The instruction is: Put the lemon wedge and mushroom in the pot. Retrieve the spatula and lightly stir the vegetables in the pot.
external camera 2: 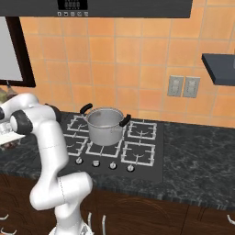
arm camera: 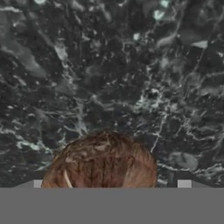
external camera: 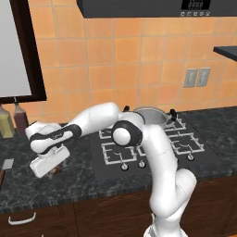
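Reaching left of the stove in the left base view, I am hanging my gripper low over the counter; right base view: pot sitting on a burner; hand view: jaws spread, mushroom between them

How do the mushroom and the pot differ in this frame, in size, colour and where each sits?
The mushroom is a small brown rounded lump; the pot is a large silvery steel vessel with black side handles. The mushroom lies on the dark marble counter left of the stove, right under the open gripper; the pot stands upright on a rear burner of the cooktop. Neither is held.
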You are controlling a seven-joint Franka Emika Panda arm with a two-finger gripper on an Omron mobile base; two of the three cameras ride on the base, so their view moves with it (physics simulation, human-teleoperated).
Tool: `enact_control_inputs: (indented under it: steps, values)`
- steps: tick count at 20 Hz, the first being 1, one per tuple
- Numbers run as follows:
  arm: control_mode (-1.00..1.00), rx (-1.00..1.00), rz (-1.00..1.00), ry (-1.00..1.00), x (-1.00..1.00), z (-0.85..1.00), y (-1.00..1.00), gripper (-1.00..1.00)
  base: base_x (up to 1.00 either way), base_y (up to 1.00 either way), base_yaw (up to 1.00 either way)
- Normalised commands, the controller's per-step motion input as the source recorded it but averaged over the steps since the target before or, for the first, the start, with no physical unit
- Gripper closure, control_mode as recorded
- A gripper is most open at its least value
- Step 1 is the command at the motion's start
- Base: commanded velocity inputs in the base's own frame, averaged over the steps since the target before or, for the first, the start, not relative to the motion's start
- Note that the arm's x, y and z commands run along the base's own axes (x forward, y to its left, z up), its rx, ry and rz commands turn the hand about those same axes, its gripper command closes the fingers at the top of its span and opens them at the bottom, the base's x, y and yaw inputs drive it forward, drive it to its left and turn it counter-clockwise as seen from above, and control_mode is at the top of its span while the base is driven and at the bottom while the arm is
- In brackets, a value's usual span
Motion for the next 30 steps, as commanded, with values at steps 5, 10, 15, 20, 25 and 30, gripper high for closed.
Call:
enact_control_inputs:
  steps: [5, 10, 15, 20, 25, 30]
  values:
    - [-1.00, 0.01, 0.00, 0.08, 0.01, -0.25, 0.05, 1.00, 0.00, 0.00, 0.00]
    - [-1.00, 0.00, 0.00, -0.02, -0.17, 0.07, 0.03, 1.00, 0.00, 0.00, 0.00]
    - [-1.00, 0.05, -0.02, -0.20, -0.54, 0.90, -0.61, 1.00, 0.00, 0.00, 0.00]
    - [-1.00, 0.13, -0.14, -0.21, -0.25, 0.91, -1.00, 1.00, 0.00, 0.00, 0.00]
    - [-1.00, 0.20, -0.22, -0.07, 0.00, 0.67, -1.00, 1.00, 0.00, 0.00, 0.00]
    - [-1.00, 0.19, -0.24, -0.04, 0.03, 0.64, -1.00, 1.00, 0.00, 0.00, 0.00]
